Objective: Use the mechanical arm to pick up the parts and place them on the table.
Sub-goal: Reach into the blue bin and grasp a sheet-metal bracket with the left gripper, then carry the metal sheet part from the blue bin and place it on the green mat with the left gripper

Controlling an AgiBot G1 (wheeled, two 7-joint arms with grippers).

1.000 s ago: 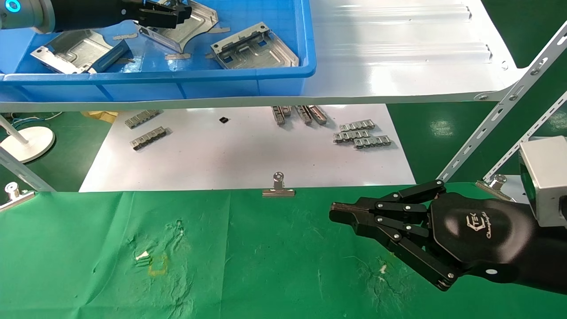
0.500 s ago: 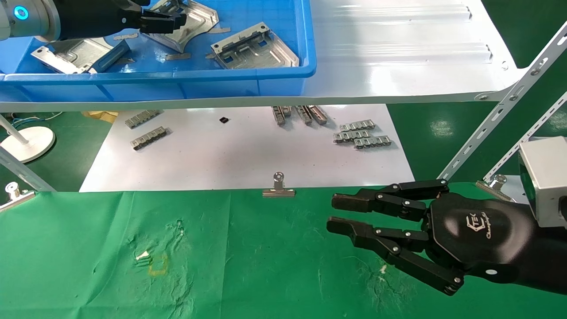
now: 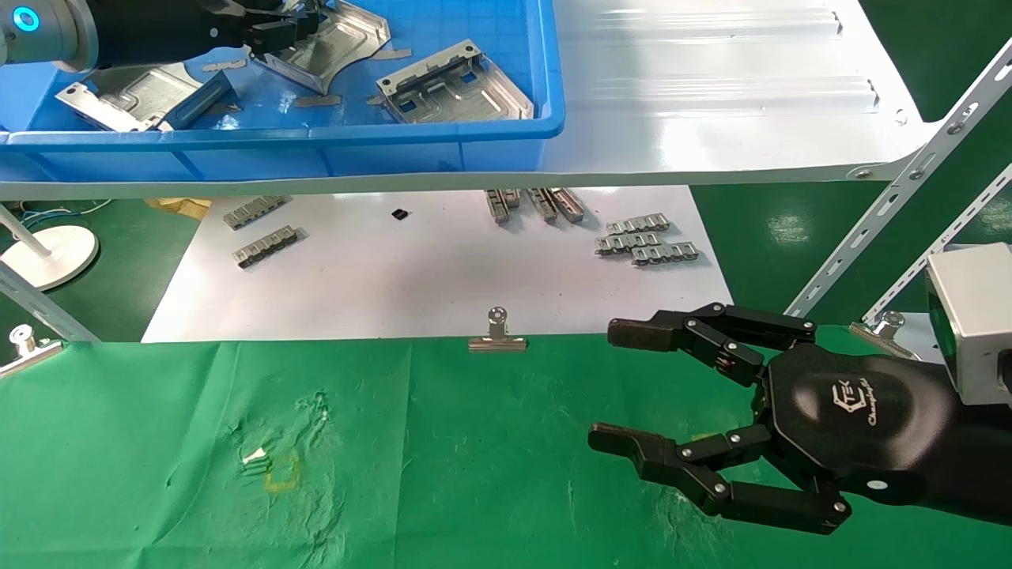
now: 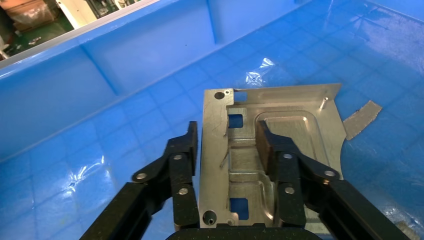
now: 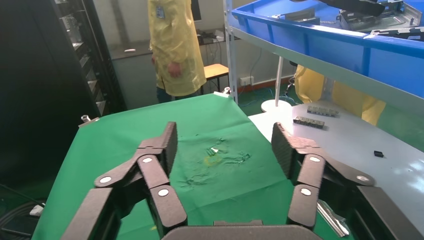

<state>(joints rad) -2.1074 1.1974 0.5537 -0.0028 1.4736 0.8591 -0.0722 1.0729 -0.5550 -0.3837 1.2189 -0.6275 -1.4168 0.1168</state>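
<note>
1. A bench [image 3: 443, 474] covered in wrinkled green cloth fills the foreground, its far edge held by a silver binder clip [image 3: 496, 337]. Beyond it lies a white board [image 3: 411, 276] strewn with small grey link strips [image 3: 644, 241], and above that runs a glossy white shelf [image 3: 711, 103] carrying a blue bin [image 3: 316, 150].
2. In the right wrist view, a person in a yellow coat [image 5: 176, 45] stands past the end of the bench.
3. The left gripper [image 3: 277, 28] reaches into the blue bin; in its wrist view the left gripper [image 4: 227, 145] has its fingers either side of a raised fold on a silver stamped plate [image 4: 280, 107], close against the metal, though a firm pinch cannot be told.
4. The right gripper [image 3: 613, 387] hovers over the right part of the green bench, fingers spread wide apart, holding nothing.
5. Two more stamped plates lie loose in the bin: one near its front right [image 3: 455, 83], one towards its left [image 3: 134, 95].
</note>
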